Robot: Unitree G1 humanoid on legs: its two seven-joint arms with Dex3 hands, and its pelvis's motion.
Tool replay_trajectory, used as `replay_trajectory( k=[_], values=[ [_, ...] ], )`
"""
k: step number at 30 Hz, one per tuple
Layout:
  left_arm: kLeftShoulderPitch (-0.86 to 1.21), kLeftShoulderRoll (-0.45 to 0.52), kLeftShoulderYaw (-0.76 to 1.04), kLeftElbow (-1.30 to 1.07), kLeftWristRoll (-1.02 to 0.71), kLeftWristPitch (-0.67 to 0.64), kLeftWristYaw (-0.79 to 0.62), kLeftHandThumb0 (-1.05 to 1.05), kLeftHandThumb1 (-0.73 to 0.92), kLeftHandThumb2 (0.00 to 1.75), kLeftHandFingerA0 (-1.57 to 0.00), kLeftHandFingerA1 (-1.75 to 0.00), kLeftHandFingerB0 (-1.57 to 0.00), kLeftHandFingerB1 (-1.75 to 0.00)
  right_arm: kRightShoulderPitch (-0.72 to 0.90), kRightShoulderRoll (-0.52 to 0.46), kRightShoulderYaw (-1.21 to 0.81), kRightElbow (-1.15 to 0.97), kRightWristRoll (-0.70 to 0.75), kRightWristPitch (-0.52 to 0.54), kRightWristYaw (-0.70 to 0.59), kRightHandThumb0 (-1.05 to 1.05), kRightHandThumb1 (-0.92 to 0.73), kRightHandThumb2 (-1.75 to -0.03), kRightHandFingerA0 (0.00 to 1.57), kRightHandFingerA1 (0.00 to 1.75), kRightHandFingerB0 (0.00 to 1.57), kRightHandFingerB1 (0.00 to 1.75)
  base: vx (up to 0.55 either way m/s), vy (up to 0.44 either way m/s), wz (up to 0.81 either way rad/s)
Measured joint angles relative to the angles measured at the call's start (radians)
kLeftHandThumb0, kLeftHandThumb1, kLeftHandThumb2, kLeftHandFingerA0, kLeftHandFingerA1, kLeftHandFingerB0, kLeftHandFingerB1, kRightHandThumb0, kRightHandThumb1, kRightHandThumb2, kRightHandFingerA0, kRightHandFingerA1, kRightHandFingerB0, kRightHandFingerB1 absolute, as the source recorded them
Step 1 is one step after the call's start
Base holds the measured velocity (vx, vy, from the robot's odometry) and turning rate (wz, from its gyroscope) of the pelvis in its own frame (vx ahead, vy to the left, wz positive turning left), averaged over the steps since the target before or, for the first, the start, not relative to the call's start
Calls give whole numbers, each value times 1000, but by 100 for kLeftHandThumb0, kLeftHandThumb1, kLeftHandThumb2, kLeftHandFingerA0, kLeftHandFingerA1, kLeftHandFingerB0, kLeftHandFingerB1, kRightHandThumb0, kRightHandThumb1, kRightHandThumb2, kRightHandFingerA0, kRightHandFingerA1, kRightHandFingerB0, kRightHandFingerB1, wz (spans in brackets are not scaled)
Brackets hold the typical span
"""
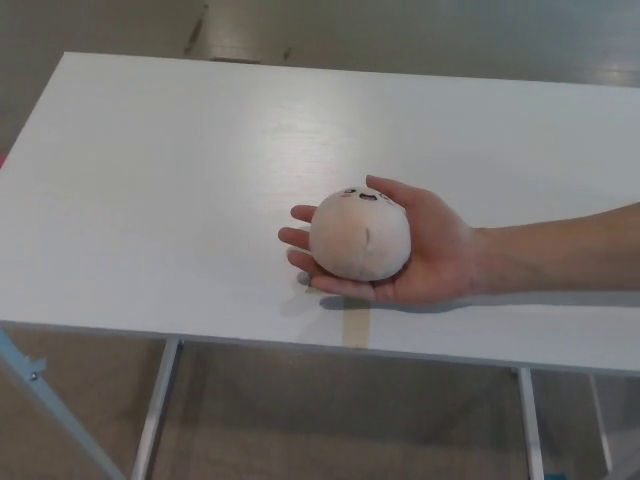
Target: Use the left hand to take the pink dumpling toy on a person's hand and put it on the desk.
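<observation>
Desk (150,200): white rectangular top, seen from above in the head view, with its near edge running across the lower part of the picture and its far edge near the top. Metal legs (155,410) show below the near edge, over a grey-brown floor (400,30).

Pink dumpling toy (360,235): round, pale pink and soft-looking, with small dark face marks on its upper side and a shallow crease down its front. It rests in the palm of a person's hand (430,260), which is held palm up above the desk, near the middle of the near edge. The fingers (298,238) of that hand point toward the left edge of the desk and curl loosely under and around the toy; the thumb lies along the toy's far side. The forearm (560,250) extends from the right edge of the picture, roughly parallel to the near edge of the desk.

Tape mark (355,325): a beige strip on the desk surface directly below the person's hand, reaching to the near edge; most of it is covered by the hand and its shadow.

Robot hands: neither the left nor the right hand appears in the head view, so whether their fingers are spread or closed cannot be told. The toy is not yet on the desk
</observation>
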Motion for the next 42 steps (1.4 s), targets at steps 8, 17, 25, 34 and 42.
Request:
replay_trajectory(
  k=[8,17,25,34,42],
  values=[
    [42,20,-186,-48,71,-108,6,-33,53,56,-50,-41,-41,-36,0,0,1,1,1,0,1,-18,-67,-59,64,46,52,42,0,0,0],
    [225,76,-222,-338,79,-222,-45,-60,41,69,-32,-44,-26,-39,6,0,2,3,0,0,1,-19,-66,-60,64,46,54,43,0,0,0],
    [485,90,-147,-678,27,-294,-87,-56,38,66,-32,-45,-26,-39,3,0,3,3,-1,0,0,-20,-66,-59,64,46,53,43,0,0,0],
    [731,96,7,-1035,-80,-352,-135,-60,36,69,-39,-52,-30,-40,3,0,7,3,-3,0,0,-20,-66,-59,64,46,53,43,0,0,0],
    [798,126,173,-1313,-188,-373,-161,-61,36,69,-36,-48,-29,-40,1,0,11,3,-7,0,0,-19,-66,-59,64,46,52,42,0,0,0]
  ],
)
